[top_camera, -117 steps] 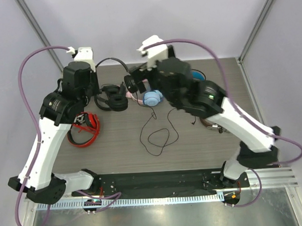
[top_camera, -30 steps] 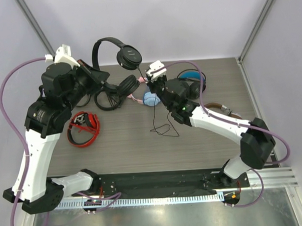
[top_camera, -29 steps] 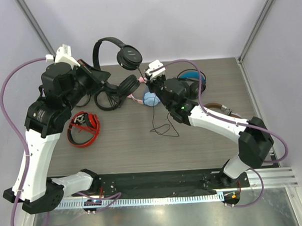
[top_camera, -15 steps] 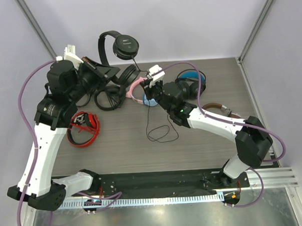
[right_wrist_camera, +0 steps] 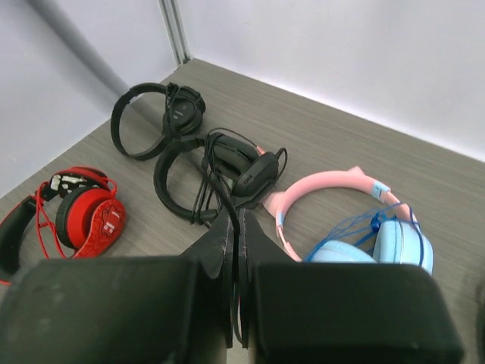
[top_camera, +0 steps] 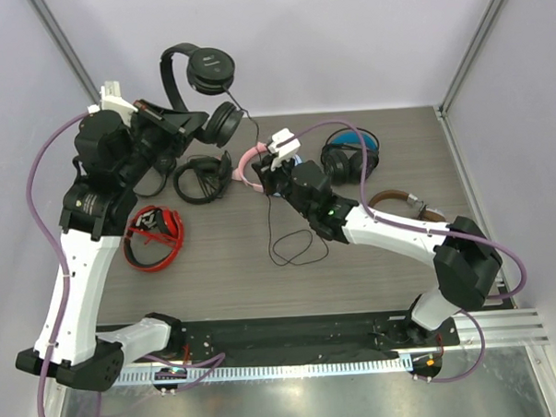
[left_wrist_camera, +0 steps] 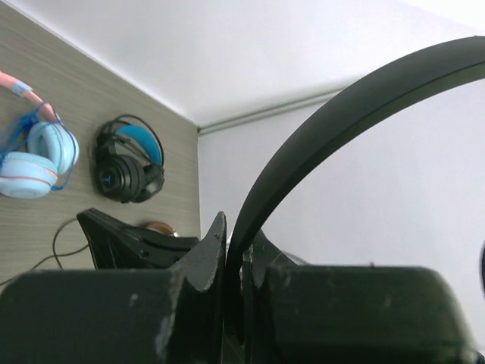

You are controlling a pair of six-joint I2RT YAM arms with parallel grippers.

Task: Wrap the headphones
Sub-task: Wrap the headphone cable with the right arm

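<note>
Clamps the thin band of the headphones (left_wrist_camera: pixel 345 125) in the left gripper (left_wrist_camera: pixel 239 236), fingers pressed tight against both faces of the band. Holds that pair high over the far left corner of the table (top_camera: pixel 217 285), up against the back wall, one round earcup raised and the other lower, just beside the wrist. Pinches the cable (top_camera: pixel 270 232) in the right gripper (right_wrist_camera: pixel 236 227), closed flat with only a thin black line running into the seam between the fingers. Sets that gripper well above the middle of the table, close beside the pink band of the pink-and-blue pair (right_wrist_camera: pixel 356 220). Shows the cable dropping from the lifted earcups toward the right gripper, then trailing nearer than it into a loose loop flat on the wood. Just beyond the right fingers, finds a black pair with cord bunched on it (right_wrist_camera: pixel 242 171), and past that a second black pair (right_wrist_camera: pixel 178 114) toward the far left corner. Off to the left on the table, a red pair (right_wrist_camera: pixel 87 220). To the right of the right arm, a bulky black pair with blue lining (top_camera: pixel 350 157) near the back edge, and nearer, partly under the forearm, a brown-banded pair (top_camera: pixel 398 201).
</note>
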